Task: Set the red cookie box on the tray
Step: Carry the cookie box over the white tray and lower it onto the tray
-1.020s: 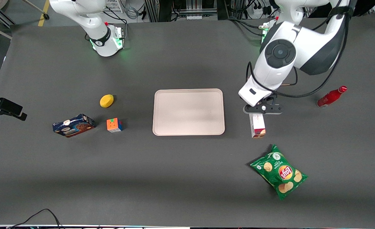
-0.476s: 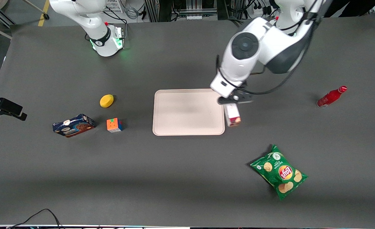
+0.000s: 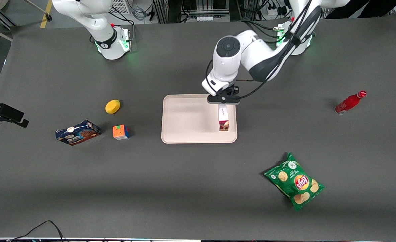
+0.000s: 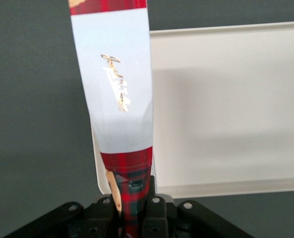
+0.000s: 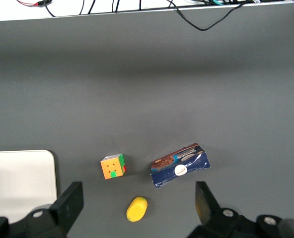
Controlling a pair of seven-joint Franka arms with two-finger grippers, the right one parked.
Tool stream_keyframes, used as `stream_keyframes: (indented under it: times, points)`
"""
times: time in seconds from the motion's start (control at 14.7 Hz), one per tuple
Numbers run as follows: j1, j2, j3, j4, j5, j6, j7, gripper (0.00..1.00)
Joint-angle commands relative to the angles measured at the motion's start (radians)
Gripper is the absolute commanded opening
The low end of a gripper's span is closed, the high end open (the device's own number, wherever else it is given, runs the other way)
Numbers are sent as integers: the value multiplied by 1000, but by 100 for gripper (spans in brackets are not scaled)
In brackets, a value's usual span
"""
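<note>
One gripper clamping red cookie box, above tray

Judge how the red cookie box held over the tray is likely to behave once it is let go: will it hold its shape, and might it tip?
The red cookie box probably stays stiff: clamped at one end by the gripper, it juts out straight without sagging. Long and narrow, it would likely topple if released on end over the tray. Laid flat, it should rest steady.

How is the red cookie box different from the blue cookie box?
The red cookie box is long and narrow, held in the gripper over the tray. The blue cookie box is shorter and lies on the table by the cube. Both show cookie pictures.
</note>
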Motion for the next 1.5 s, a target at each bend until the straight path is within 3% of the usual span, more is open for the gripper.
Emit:
stream_keyframes:
  times: [0.0,0.07,0.41,0.88,0.95,1.02,1.09,1.43]
  points:
    - [3,118,2,7,176,66,-113,9]
    - [8,150,6,15,221,68,-133,9]
    - [11,195,21,26,275,86,-147,9]
    - [11,242,29,21,272,103,-183,12]
    - [11,244,29,24,273,105,-183,21]
    - [12,251,29,26,273,105,-183,71]
    - [12,252,29,26,273,105,-183,100]
    - [15,252,29,27,273,105,-181,100]
